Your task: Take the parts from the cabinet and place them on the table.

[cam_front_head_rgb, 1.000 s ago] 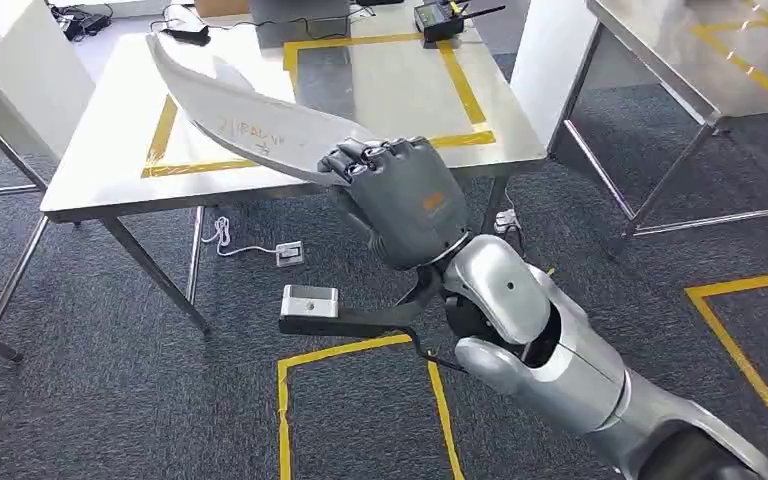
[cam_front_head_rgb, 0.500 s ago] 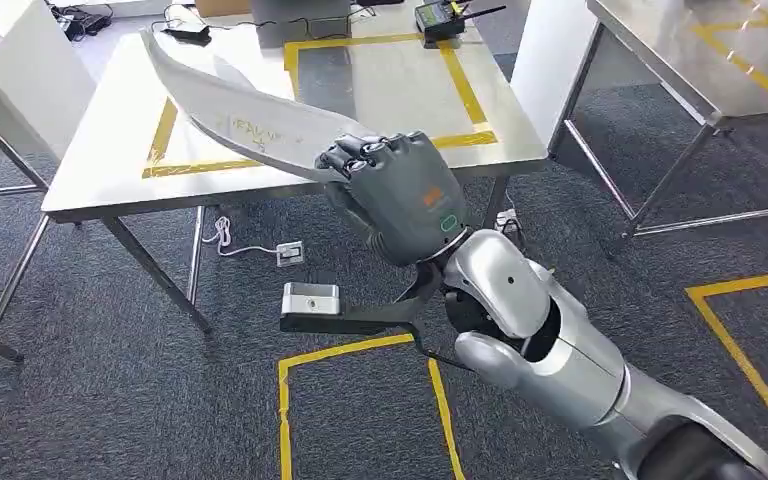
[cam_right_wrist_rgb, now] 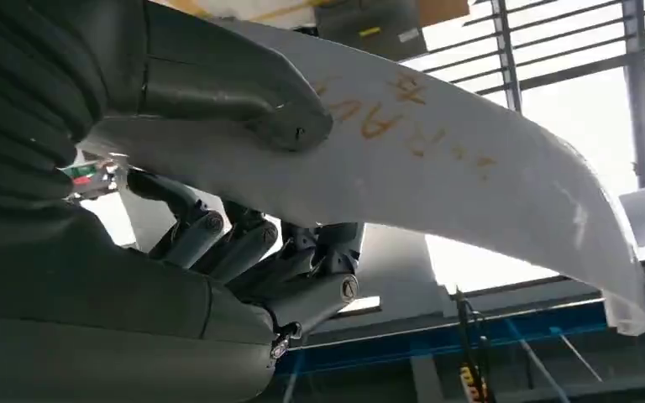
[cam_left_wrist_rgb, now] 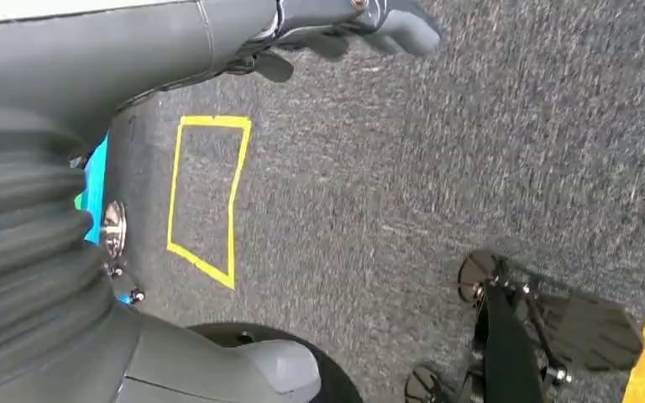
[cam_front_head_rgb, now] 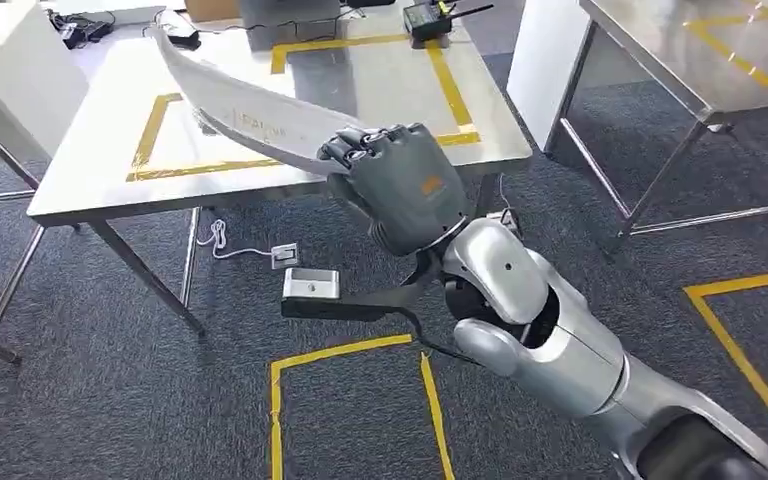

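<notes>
Head view: right hand (cam_front_head_rgb: 400,185) grips a long curved white part (cam_front_head_rgb: 245,115) by its near end, fingers (cam_front_head_rgb: 358,150) wrapped over the edge. The part reaches up and away over the near edge of the table (cam_front_head_rgb: 90,180), held above the top, not touching as far as I can tell. Right wrist view confirms the clamp: thumb (cam_right_wrist_rgb: 243,109) on one face of the part (cam_right_wrist_rgb: 470,185), dark fingers (cam_right_wrist_rgb: 302,260) curled under the other. Orange lettering shows on the part, unreadable.

Step in hand, judged: carry phase, part already out of the cabinet and being brought over the table for placing. Next move calls for lowering the part flat onto the tabletop, probably inside the yellow tape outline (cam_front_head_rgb: 450,85), then spreading the fingers. The part is long and held by one end, so it could swing or tip; its far tip sits close to the black device (cam_front_head_rgb: 430,18) and cables (cam_front_head_rgb: 80,25) at the table's back edge, worth watching.

Left wrist view: left hand (cam_left_wrist_rgb: 59,243) hangs over grey carpet (cam_left_wrist_rgb: 403,168) with a yellow tape square (cam_left_wrist_rgb: 206,197); whether its fingers are apart or closed I cannot tell.

Containers: none visible on the table; cabinet not seen. A small grey box (cam_front_head_rgb: 310,284) lies on the floor under the table, contents unknown.
</notes>
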Controlling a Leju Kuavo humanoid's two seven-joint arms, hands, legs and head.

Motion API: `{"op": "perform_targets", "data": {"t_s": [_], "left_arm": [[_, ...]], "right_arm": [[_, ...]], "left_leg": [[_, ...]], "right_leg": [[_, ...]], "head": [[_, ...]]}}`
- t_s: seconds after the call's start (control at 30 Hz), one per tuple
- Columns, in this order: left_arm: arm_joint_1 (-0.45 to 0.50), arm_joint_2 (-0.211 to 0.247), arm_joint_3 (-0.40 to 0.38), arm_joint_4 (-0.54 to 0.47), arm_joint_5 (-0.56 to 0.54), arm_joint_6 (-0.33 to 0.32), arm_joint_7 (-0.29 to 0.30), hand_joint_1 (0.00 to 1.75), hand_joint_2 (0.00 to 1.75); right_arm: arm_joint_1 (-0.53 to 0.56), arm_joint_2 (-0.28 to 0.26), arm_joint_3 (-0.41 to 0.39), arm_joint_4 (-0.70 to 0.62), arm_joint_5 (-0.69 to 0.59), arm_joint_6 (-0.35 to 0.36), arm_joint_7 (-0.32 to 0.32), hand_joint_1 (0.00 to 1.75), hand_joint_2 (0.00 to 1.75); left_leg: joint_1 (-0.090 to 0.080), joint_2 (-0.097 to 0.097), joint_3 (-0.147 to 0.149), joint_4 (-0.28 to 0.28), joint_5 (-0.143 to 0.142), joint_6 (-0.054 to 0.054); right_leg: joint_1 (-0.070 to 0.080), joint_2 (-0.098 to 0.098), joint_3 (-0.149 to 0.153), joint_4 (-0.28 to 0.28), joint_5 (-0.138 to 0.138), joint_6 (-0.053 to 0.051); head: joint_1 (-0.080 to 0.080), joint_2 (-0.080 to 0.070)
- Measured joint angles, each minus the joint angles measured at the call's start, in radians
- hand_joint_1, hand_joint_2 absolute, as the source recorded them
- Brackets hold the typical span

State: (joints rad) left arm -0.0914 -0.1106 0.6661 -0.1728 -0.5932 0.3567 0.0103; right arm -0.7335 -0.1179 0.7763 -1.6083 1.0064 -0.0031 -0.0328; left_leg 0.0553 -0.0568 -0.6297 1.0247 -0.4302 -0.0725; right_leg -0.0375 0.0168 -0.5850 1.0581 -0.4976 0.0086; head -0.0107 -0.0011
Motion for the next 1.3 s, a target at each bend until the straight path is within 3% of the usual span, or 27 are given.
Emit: {"op": "perform_targets", "data": {"t_s": [0.03, 0.07, 0.13, 0.17, 0.2, 0.23, 0.33, 0.37, 0.43, 0.5, 0.53, 0.57, 0.67, 0.7, 0.73, 0.77, 0.83, 0.87, 0.9, 0.97, 1.0, 1.07, 1.1, 1.2, 1.23, 1.27, 1.3], "left_arm": [[0.0, 0.0, 0.002, 0.0, 0.001, 0.0, 0.0, 0.0, 1.75], [-0.001, 0.0, 0.003, 0.0, 0.001, 0.0, -0.001, 0.0, 1.75], [-0.001, -0.002, 0.003, 0.0, 0.002, 0.0, -0.002, 0.0, 1.75], [0.0, -0.002, 0.003, 0.0, 0.002, 0.0, -0.002, 0.0, 1.75], [0.001, -0.002, 0.003, 0.0, 0.002, 0.0, -0.002, 0.0, 1.75], [0.003, -0.002, 0.004, 0.0, 0.003, 0.0, -0.002, 0.0, 1.75], [0.003, 0.0, 0.005, 0.0, 0.004, 0.0, -0.004, 0.0, 1.75], [0.003, 0.002, 0.005, 0.0, 0.004, 0.0, -0.006, 0.0, 1.75], [0.001, 0.001, 0.008, 0.0, 0.004, 0.0, -0.008, 0.0, 1.75], [0.003, 0.0, 0.014, 0.0, 0.004, 0.0, -0.008, 0.0, 1.75], [0.005, 0.0, 0.014, 0.0, 0.004, 0.0, -0.008, 0.0, 1.75], [0.005, 0.002, 0.015, 0.0, 0.004, 0.0, -0.01, 0.0, 1.75], [0.001, 0.001, 0.018, 0.0, 0.004, 0.0, -0.01, 0.0, 1.75], [0.001, 0.001, 0.019, 0.0, 0.004, 0.0, -0.01, 0.0, 1.75], [0.003, 0.001, 0.019, 0.0, 0.004, 0.0, -0.01, 0.0, 1.75], [0.006, 0.001, 0.02, 0.0, 0.004, 0.0, -0.01, 0.0, 1.75], [0.005, 0.0, 0.02, 0.0, 0.004, 0.0, -0.01, 0.0, 1.75], [0.004, -0.001, 0.02, 0.0, 0.004, 0.0, -0.011, 0.0, 1.75], [0.003, -0.001, 0.02, 0.0, 0.004, 0.0, -0.011, 0.0, 1.75], [0.003, -0.001, 0.02, 0.0, 0.004, 0.0, -0.012, 0.0, 1.75], [0.006, -0.001, 0.021, 0.0, 0.004, 0.0, -0.013, 0.0, 1.75], [0.003, -0.001, 0.021, 0.0, 0.004, 0.0, -0.014, 0.0, 1.75], [0.001, -0.002, 0.021, 0.0, 0.004, 0.0, -0.014, 0.0, 1.75], [0.003, -0.002, 0.021, 0.0, 0.004, -0.001, -0.015, 0.0, 1.75], [0.006, -0.002, 0.021, 0.0, 0.004, -0.001, -0.014, 0.0, 1.75], [0.008, -0.002, 0.021, 0.0, 0.004, -0.001, -0.013, 0.0, 1.75], [0.008, -0.001, 0.021, 0.0, 0.004, -0.001, -0.013, 0.0, 1.75]], "right_arm": [[-0.004, 0.002, 0.0, 0.0, -0.001, 0.0, 0.0, 1.75, 1.75], [-0.008, 0.004, 0.0, 0.0, -0.003, -0.001, 0.0, 1.75, 1.75], [-0.008, 0.004, 0.0, 0.005, -0.009, -0.001, -0.002, 1.75, 1.75], [-0.008, 0.004, 0.002, 0.008, -0.009, -0.001, -0.002, 1.75, 1.75], [-0.008, 0.004, 0.005, 0.009, -0.009, -0.001, -0.002, 1.75, 1.75], [-0.008, 0.004, 0.006, 0.01, -0.009, -0.001, -0.002, 1.75, 1.75], [-0.013, 0.005, 0.011, 0.012, -0.01, -0.002, -0.002, 1.75, 1.75], [-0.015, 0.005, 0.011, 0.014, -0.01, -0.003, -0.002, 1.75, 1.75], [-0.016, 0.005, 0.011, 0.015, -0.013, -0.004, -0.002, 1.75, 1.75], [-0.017, 0.005, 0.011, 0.015, -0.019, -0.005, -0.002, 1.75, 1.75], [-0.017, 0.005, 0.011, 0.015, -0.02, -0.006, -0.002, 1.75, 1.75], [-0.02, 0.005, 0.011, 0.015, -0.021, -0.008, -0.003, 1.75, 1.75], [-0.019, 0.005, 0.012, 0.02, -0.026, -0.01, -0.006, 1.75, 1.75], [-0.018, 0.005, 0.013, 0.024, -0.028, -0.01, -0.008, 1.75, 1.75], [-0.018, 0.003, 0.013, 0.027, -0.028, -0.01, -0.008, 1.75, 1.75], [-0.018, 0.003, 0.013, 0.029, -0.029, -0.01, -0.009, 1.75, 1.75], [-0.019, 0.003, 0.013, 0.03, -0.029, -0.01, -0.013, 1.75, 1.75], [-0.02, 0.002, 0.013, 0.032, -0.03, -0.011, -0.016, 1.75, 1.75], [-0.023, 0.002, 0.013, 0.034, -0.032, -0.011, -0.016, 1.75, 1.75], [-0.023, 0.001, 0.013, 0.034, -0.037, -0.013, -0.016, 1.75, 1.75], [-0.024, -0.001, 0.013, 0.037, -0.039, -0.013, -0.016, 1.75, 1.75], [-0.028, 0.0, 0.013, 0.038, -0.04, -0.014, -0.019, 1.75, 1.75], [-0.032, 0.0, 0.013, 0.038, -0.04, -0.014, -0.019, 1.75, 1.75], [-0.032, 0.0, 0.014, 0.042, -0.041, -0.014, -0.019, 1.75, 1.75], [-0.032, 0.0, 0.014, 0.045, -0.043, -0.014, -0.019, 1.75, 1.75], [-0.032, 0.0, 0.014, 0.047, -0.043, -0.014, -0.019, 1.75, 1.75], [-0.032, 0.0, 0.014, 0.048, -0.044, -0.014, -0.02, 1.75, 1.75]], "left_leg": [[-0.001, 0.02, -0.003, 0.02, -0.01, 0.003], [-0.005, 0.04, -0.029, 0.07, -0.04, 0.008], [-0.014, 0.047, -0.111, 0.23, -0.111, 0.014], [-0.017, 0.048, -0.145, 0.291, -0.127, 0.017], [-0.02, 0.048, -0.162, 0.315, -0.124, 0.022], [-0.024, 0.048, -0.157, 0.297, -0.102, 0.029], [-0.044, 0.053, -0.05, 0.069, 0.024, 0.063], [-0.055, 0.063, -0.031, 0.044, 0.001, 0.072], [-0.058, 0.059, -0.025, 0.031, 0.001, 0.071], [-0.054, 0.054, -0.015, 0.023, -0.005, 0.081], [-0.049, 0.051, -0.001, 0.014, -0.006, 0.086], [-0.049, 0.05, 0.007, 0.011, -0.009, 0.091], [-0.05, 0.046, 0.018, 0.011, -0.024, 0.1], [-0.05, 0.044, 0.024, 0.011, -0.03, 0.1], [-0.05, 0.043, 0.032, 0.012, -0.036, 0.099], [-0.05, 0.041, 0.041, 0.012, -0.042, 0.097], [-0.05, 0.038, 0.061, 0.012, -0.057, 0.091], [-0.05, 0.037, 0.066, 0.013, -0.062, 0.086], [-0.053, 0.033, 0.063, 0.015, -0.065, 0.079], [-0.053, 0.035, 0.07, 0.023, -0.068, 0.064], [-0.052, 0.035, 0.077, 0.02, -0.07, 0.06], [-0.05, 0.04, 0.058, 0.066, -0.077, 0.054], [-0.05, 0.043, 0.023, 0.124, -0.09, 0.051], [-0.046, 0.047, -0.108, 0.305, -0.155, 0.038], [-0.045, 0.048, -0.125, 0.306, -0.145, 0.037], [-0.044, 0.048, -0.121, 0.266, -0.114, 0.039], [-0.043, 0.051, -0.099, 0.194, -0.063, 0.039]], "right_leg": [[0.0, -0.002, 0.002, -0.002, 0.001, -0.008], [0.003, -0.004, 0.003, -0.002, 0.0, -0.015], [0.011, -0.013, 0.005, -0.002, -0.004, -0.023], [0.016, -0.015, 0.006, -0.002, -0.007, -0.027], [0.021, -0.017, 0.009, -0.001, -0.01, -0.03], [0.024, -0.018, 0.013, -0.001, -0.013, -0.032], [0.028, -0.022, 0.037, -0.002, -0.033, -0.028], [0.033, -0.023, 0.039, -0.003, -0.039, -0.022], [0.031, -0.024, 0.043, -0.013, -0.04, -0.01], [0.034, -0.025, 0.054, -0.01, -0.034, -0.002], [0.03, -0.024, 0.046, 0.006, -0.039, 0.002], [0.029, -0.021, 0.03, 0.042, -0.047, 0.005], [0.03, -0.017, -0.113, 0.251, -0.126, 0.014], [0.03, -0.017, -0.145, 0.281, -0.123, 0.016], [0.029, -0.017, -0.153, 0.265, -0.097, 0.016], [0.028, -0.017, -0.141, 0.214, -0.055, 0.015], [0.029, -0.017, -0.079, 0.044, 0.062, 0.009], [0.031, -0.015, -0.065, -0.002, 0.071, 0.002], [0.038, -0.017, -0.063, -0.017, 0.029, -0.002], [0.037, -0.015, -0.053, -0.02, 0.049, -0.016], [0.039, -0.016, -0.045, -0.02, 0.046, -0.023], [0.031, -0.016, -0.018, -0.028, 0.042, -0.035], [0.03, -0.017, -0.011, -0.028, 0.036, -0.039], [0.031, -0.018, 0.012, -0.028, 0.013, -0.041], [0.03, -0.017, 0.023, -0.027, 0.003, -0.04], [0.029, -0.015, 0.035, -0.027, -0.006, -0.038], [0.027, -0.015, 0.05, -0.027, -0.017, -0.035]], "head": [[-0.001, 0.0], [-0.002, 0.0], [-0.002, 0.0], [-0.002, 0.0], [-0.001, 0.0], [-0.001, 0.0], [-0.001, 0.0], [-0.001, 0.0], [-0.001, 0.0], [-0.001, 0.0], [0.0, 0.0], [0.0, 0.0], [0.001, 0.0], [0.001, 0.0], [0.001, 0.0], [0.001, 0.0], [0.002, 0.0], [0.0, 0.0], [0.003, 0.0], [0.002, 0.0], [0.002, 0.0], [-0.001, 0.0], [-0.008, 0.0], [-0.006, 0.0], [-0.006, 0.0], [-0.006, 0.0], [-0.006, 0.0]]}}
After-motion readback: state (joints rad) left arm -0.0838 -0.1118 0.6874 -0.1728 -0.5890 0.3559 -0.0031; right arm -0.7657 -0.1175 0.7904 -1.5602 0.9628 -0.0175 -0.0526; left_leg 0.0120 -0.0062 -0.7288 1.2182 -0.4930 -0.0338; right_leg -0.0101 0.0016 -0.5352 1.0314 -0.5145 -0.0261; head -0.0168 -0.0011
